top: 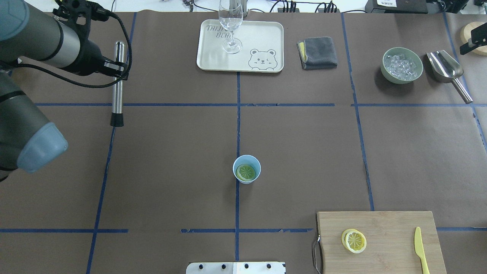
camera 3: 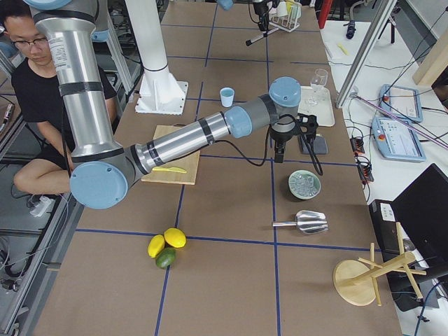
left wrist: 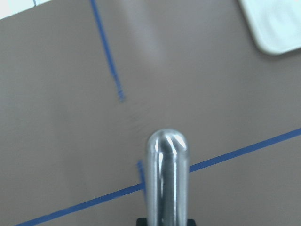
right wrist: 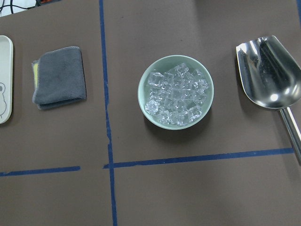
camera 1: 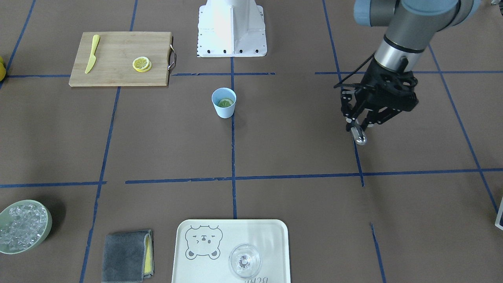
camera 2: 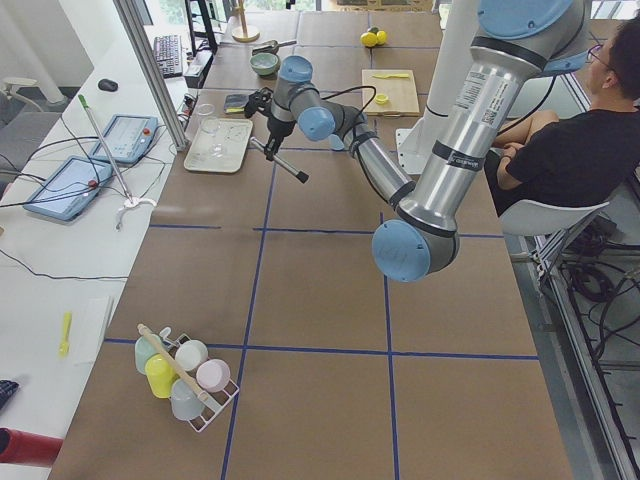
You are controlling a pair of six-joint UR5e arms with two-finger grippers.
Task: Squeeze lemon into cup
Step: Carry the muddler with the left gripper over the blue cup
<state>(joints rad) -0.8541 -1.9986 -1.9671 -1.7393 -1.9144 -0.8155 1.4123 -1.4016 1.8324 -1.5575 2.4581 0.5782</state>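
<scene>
The light-blue cup (top: 247,176) stands near the table's middle, also in the front view (camera 1: 224,111). A round greenish-yellow citrus slice (top: 246,172) lies flat inside it. Two lemon slices (top: 355,241) lie stacked on the wooden cutting board (top: 388,228). My left gripper (top: 116,68) is far from the cup, at the table's far left, shut on a metal rod with a black tip (top: 117,95). The rod's shiny end shows in the left wrist view (left wrist: 167,155). My right gripper (camera 3: 280,148) hangs over the ice bowl area. It is open.
A yellow plastic knife (top: 421,249) lies on the board. A tray (top: 213,57) holds a clear glass (top: 231,23). A grey cloth (top: 317,52), a green bowl of ice (right wrist: 175,92) and a metal scoop (right wrist: 270,70) sit at the far right. The robot base (camera 1: 232,29) stands behind the cup.
</scene>
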